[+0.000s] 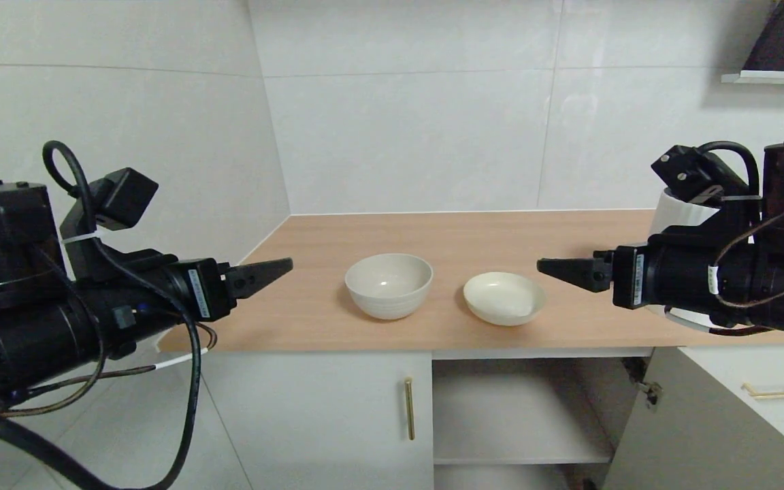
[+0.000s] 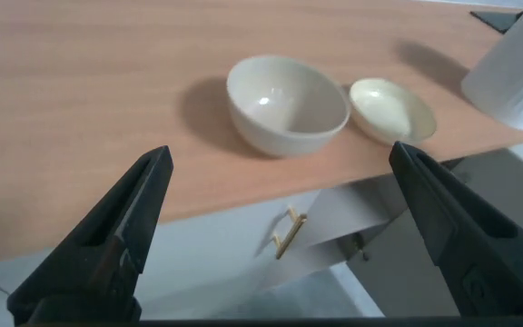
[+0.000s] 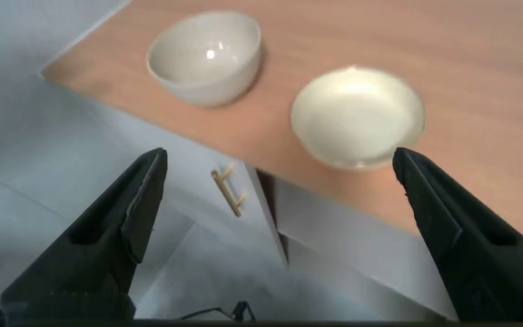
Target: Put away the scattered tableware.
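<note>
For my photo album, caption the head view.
A deep bowl and a shallow bowl sit on a counter between the left pincer and right pincer, above an open cabinet.

Open countertop (image 1: 310, 306) surrounds bowl (image 1: 388, 284) and dish (image 1: 504, 297); jar (image 1: 678, 214) stands right.

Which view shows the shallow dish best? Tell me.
The right wrist view: the shallow dish is close, whole rim and inside seen from above. The head view shows it smaller, side-on; the left wrist view, farther off beside the deeper bowl.

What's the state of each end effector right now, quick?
Left end effector: open, holding nothing.
Right end effector: open, holding nothing.
</note>
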Controlling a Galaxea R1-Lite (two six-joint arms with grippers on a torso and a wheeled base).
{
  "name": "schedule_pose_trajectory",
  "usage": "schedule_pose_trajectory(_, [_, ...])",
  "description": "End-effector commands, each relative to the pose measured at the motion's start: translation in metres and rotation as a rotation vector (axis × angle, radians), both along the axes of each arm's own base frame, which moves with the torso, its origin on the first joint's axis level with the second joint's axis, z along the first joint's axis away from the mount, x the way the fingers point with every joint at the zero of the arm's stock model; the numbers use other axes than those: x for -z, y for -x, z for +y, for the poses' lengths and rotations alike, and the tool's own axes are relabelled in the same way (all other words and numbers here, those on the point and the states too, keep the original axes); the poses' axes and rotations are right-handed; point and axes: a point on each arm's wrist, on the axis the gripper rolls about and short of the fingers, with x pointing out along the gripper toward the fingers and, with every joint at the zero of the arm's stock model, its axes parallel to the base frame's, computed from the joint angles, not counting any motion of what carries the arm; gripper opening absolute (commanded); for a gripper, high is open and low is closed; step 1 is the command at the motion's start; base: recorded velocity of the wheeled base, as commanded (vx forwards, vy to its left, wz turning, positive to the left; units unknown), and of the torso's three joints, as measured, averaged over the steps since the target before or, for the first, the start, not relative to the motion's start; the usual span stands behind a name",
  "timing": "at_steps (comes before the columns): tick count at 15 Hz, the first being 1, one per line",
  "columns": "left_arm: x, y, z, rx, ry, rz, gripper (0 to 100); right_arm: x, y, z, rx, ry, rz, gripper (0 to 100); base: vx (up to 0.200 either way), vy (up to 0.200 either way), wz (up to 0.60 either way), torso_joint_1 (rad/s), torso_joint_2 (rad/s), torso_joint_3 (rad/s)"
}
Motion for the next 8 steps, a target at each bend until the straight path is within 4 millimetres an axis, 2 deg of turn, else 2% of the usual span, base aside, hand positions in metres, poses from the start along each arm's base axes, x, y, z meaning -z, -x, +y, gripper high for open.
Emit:
schedule_pose_trajectory(1, [-0.010, -0.003, -0.001, -0.002, -0.005, 0.018, 100, 0.009, -0.010, 0.003, 0.006, 0.014, 0.012, 100, 0.000, 0.000, 0.00, 0.071, -0.17, -0.095])
schedule_pose_trajectory(4, [-0.026, -0.020, -0.005, -0.010, -0.040, 0.135, 100, 0.007, -0.048, 0.007, 0.064, 0.021, -0.015, 100, 0.000, 0.000, 0.00, 0.024, -0.05, -0.026])
schedule_pose_trajectory(5, [-0.026, -0.020, -0.005, -0.010, -0.040, 0.135, 100, 0.007, -0.048, 0.007, 0.064, 0.021, -0.015, 100, 0.000, 0.000, 0.00, 0.000, 0.00, 0.000])
schedule_pose_trajectory(6, [-0.028, -0.038, -0.009, -0.049, -0.070, 0.204, 100, 0.008, -0.064, 0.014, 0.121, 0.068, 0.085, 100, 0.000, 0.000, 0.00, 0.000, 0.00, 0.000])
schedule_pose_trajectory(7, [-0.027, -0.044, -0.010, -0.075, -0.090, 0.227, 100, 0.009, -0.070, 0.016, 0.149, 0.069, 0.137, 100, 0.000, 0.000, 0.00, 0.000, 0.00, 0.000])
schedule_pose_trajectory(8, [-0.018, -0.059, -0.018, -0.140, -0.142, 0.291, 100, 0.009, -0.081, 0.020, 0.222, 0.063, 0.217, 100, 0.000, 0.000, 0.00, 0.000, 0.00, 0.000])
